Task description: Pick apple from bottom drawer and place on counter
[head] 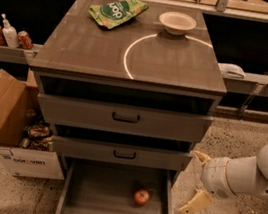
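The apple (pixel 141 197), small and red, lies on the grey floor of the open bottom drawer (pixel 94 199), right of its middle. The counter (pixel 93 47) is the grey-brown cabinet top with a white arc on it. My gripper (pixel 196 181) hangs at the end of the white arm at the lower right, just outside the drawer's right wall and right of the apple. Its two tan fingers (pixel 193 203) stand wide apart with nothing between them.
A green chip bag (pixel 117 10) and a white bowl (pixel 177 22) sit at the back of the counter. Two upper drawers with black handles (pixel 125 118) stick out slightly. A cardboard box (pixel 4 124) stands on the floor at left. Cans and a bottle (pixel 9 34) sit on a left shelf.
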### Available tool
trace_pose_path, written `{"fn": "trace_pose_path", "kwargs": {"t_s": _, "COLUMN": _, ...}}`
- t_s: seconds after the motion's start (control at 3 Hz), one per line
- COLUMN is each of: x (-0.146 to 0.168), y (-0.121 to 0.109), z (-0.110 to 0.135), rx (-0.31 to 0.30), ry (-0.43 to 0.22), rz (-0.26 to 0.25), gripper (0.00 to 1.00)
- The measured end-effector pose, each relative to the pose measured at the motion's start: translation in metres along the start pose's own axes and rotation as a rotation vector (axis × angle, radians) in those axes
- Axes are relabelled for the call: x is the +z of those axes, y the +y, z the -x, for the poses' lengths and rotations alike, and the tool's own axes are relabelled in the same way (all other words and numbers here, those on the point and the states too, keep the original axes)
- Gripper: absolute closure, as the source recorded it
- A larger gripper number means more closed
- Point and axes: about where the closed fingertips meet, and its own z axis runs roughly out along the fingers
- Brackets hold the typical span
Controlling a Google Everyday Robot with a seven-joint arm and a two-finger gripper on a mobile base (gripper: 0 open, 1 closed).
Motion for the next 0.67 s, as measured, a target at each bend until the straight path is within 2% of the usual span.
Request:
{"fn": "trace_pose_path", "kwargs": {"t_s": 0.33, "x": 0.0, "y": 0.0, "z": 0.0, "rx": 0.0, "ry": 0.0, "rz": 0.0, "gripper": 0.0}}
{"fn": "trace_pose_path", "kwargs": {"t_s": 0.67, "x": 0.025, "y": -0.005, "z": -0.017, "rx": -0.006, "ry": -0.037, "rz": 0.021, "gripper": 0.0}}
